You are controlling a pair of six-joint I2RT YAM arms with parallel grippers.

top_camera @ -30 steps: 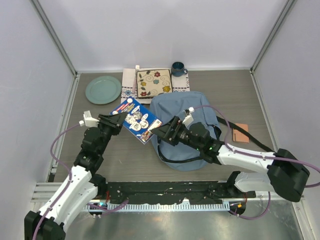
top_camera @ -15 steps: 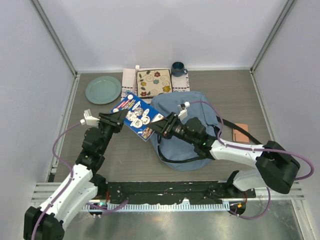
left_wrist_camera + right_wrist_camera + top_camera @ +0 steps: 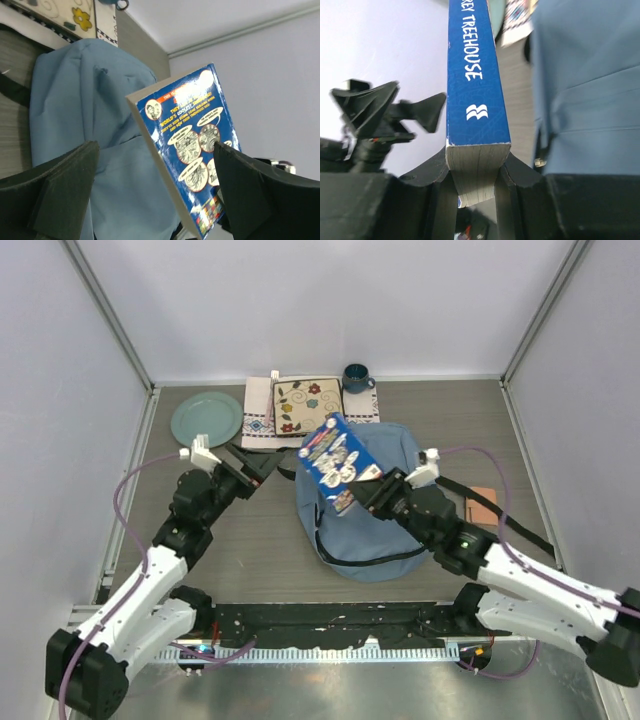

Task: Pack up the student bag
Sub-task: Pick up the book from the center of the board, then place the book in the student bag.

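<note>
A blue book [image 3: 334,460] with cartoon pictures on its cover stands tilted in the air above the left part of the student bag [image 3: 385,530], a light-blue backpack lying flat on the table. My right gripper [image 3: 360,496] is shut on the book's lower end. In the right wrist view the jaws [image 3: 476,176] pinch the page block below the blue spine [image 3: 474,75]. My left gripper [image 3: 262,468] stands open to the left of the book, apart from it. In the left wrist view the book [image 3: 192,150] rises beyond the wide-open fingers [image 3: 65,192], over the bag [image 3: 90,95].
At the back stand a teal plate [image 3: 207,419], a flowered square plate [image 3: 308,404] on a white embroidered cloth mat [image 3: 258,412], and a dark blue mug [image 3: 356,377]. A brown flat object [image 3: 483,506] lies right of the bag, by a black strap [image 3: 510,520].
My left gripper has let go of the book and opened. My right gripper shut on the book and carried it up and to the right, over the bag.
</note>
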